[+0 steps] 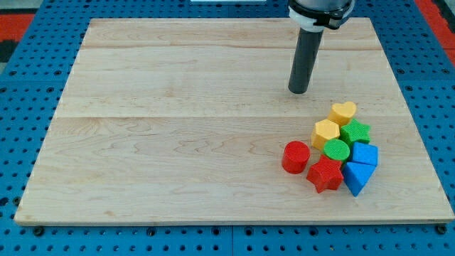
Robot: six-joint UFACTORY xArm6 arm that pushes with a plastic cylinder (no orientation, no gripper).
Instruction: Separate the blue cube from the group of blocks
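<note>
The blue cube (365, 155) sits at the right edge of a tight cluster of blocks near the view's lower right. A blue triangular block (355, 176) touches it from below. A green cylinder (336, 150) is at its left and a green star (355, 132) above it. A yellow hexagon (325, 132), a yellow heart (343, 112), a red star (325, 173) and a red cylinder (296, 156) complete the group. My tip (298, 90) rests on the board above and left of the cluster, apart from every block.
The wooden board (178, 128) lies on a blue perforated table (14, 107). The cluster is close to the board's right edge (419, 142) and bottom edge.
</note>
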